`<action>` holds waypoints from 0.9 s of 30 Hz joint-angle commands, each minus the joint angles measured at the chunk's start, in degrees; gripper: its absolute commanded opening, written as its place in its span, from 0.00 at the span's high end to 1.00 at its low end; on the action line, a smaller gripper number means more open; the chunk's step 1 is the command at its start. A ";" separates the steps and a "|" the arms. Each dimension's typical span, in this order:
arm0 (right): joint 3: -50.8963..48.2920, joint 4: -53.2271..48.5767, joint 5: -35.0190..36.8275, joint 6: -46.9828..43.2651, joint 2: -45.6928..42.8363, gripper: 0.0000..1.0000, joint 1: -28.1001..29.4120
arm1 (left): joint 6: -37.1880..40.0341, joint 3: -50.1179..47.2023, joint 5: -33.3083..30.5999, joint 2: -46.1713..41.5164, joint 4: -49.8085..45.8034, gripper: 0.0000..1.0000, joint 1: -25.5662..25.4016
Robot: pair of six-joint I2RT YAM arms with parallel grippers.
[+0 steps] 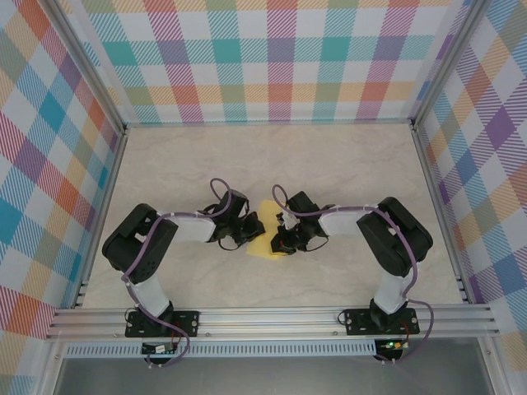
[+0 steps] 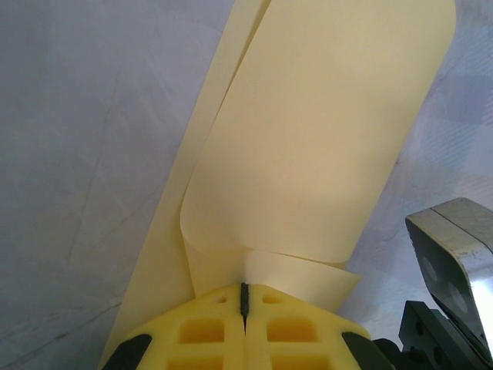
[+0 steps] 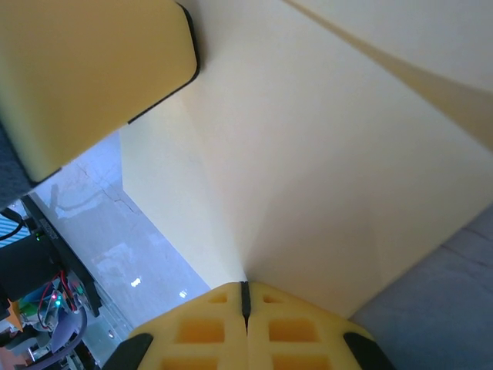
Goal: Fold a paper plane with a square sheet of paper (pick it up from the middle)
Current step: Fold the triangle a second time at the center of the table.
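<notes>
The square sheet of paper [image 1: 265, 232] is bright yellow and lies folded under my two grippers at the middle of the table. It is bent and curled and does not have the outline of a paper plane. My left gripper [image 2: 245, 291] is shut over one edge of the sheet [image 2: 323, 139], which lies in layers on the table. Opposite it, my right gripper [image 3: 245, 287] is shut on another edge of the sheet [image 3: 323, 169], with creases fanning out from the pinch. In the top view the left gripper [image 1: 247, 234] and right gripper [image 1: 283, 235] nearly touch.
The pale marble table [image 1: 272, 156] is walled by checked panels on three sides, with a metal rail [image 1: 272, 317] at the near edge. A finger of the left gripper [image 3: 92, 77] looms close in the right wrist view. Part of the right gripper's body [image 2: 454, 254] shows beside the left one.
</notes>
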 commanded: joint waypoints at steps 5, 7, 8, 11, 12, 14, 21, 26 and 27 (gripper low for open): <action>-1.61 -10.09 1.68 -2.28 2.69 1.00 -0.49 | 3.57 2.22 -6.29 1.24 -6.03 1.00 6.35; -1.42 -10.37 1.26 -2.91 2.94 1.00 -0.51 | 3.38 3.16 -6.04 1.65 -6.28 1.00 7.23; -1.33 -10.52 1.25 -3.10 2.99 1.00 -0.50 | 3.51 3.88 -5.75 1.92 -6.59 1.00 7.54; -0.74 -11.02 0.90 -3.26 3.14 1.00 -0.55 | 3.75 5.39 -5.19 1.49 -8.07 1.00 8.05; -0.56 -10.86 0.68 -3.25 3.08 1.00 -0.55 | 3.77 5.57 -5.08 0.73 -8.54 1.00 8.09; 0.04 -11.09 0.57 -3.32 3.20 1.00 -0.55 | 4.01 5.69 -5.34 -2.24 -10.06 1.00 8.15; 1.79 -12.02 0.68 -4.35 3.80 1.00 -0.55 | 3.08 2.29 -2.25 -12.06 -8.62 1.00 5.65; 2.62 -12.81 0.89 -5.16 3.90 1.00 -0.73 | 2.77 2.11 -0.51 -8.70 -6.10 1.00 0.45; 2.54 -12.70 0.86 -5.10 3.91 1.00 -0.73 | 2.24 1.85 -0.47 -7.62 -4.86 1.00 -0.01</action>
